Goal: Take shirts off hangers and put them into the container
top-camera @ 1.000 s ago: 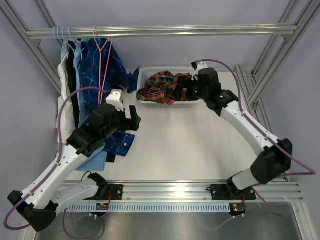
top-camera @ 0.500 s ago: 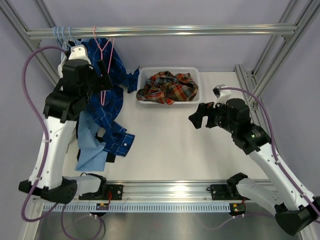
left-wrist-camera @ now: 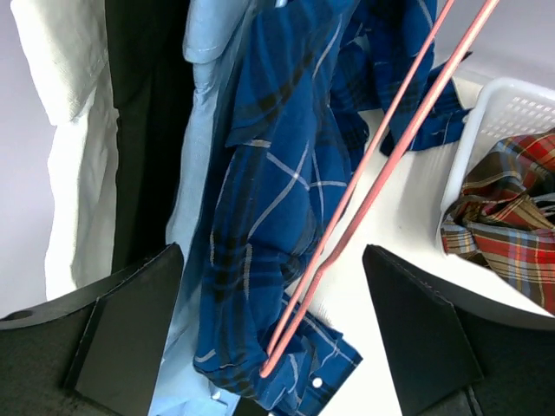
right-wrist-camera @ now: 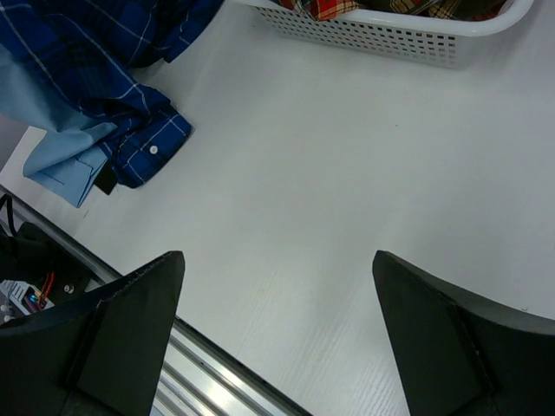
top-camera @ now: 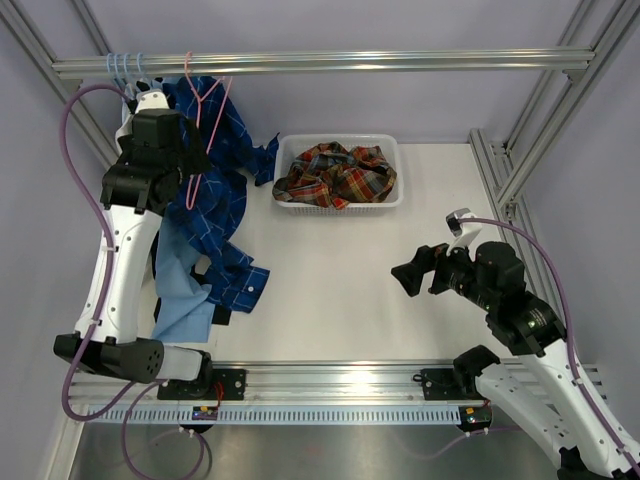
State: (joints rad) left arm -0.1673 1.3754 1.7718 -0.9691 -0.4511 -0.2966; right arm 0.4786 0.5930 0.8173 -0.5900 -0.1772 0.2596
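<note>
Dark blue shirt [left-wrist-camera: 277,199] at ten o'clock looks limp, light; best pinched near collar; left tool [left-wrist-camera: 273,325], right tool [right-wrist-camera: 277,329] gape wide.

We see soft woven cloth, matt and creased, in the plaid shirt [top-camera: 335,172] and the dark blue shirt [left-wrist-camera: 260,217]. The container [right-wrist-camera: 390,35] looks like smooth white plastic with perforated walls. The pink hanger [left-wrist-camera: 395,165] has a slick, coated look. The desk [top-camera: 340,290] is matt white, the overhead rail [top-camera: 320,63] brushed metal, and the right tool [right-wrist-camera: 277,254] matt black.
</note>
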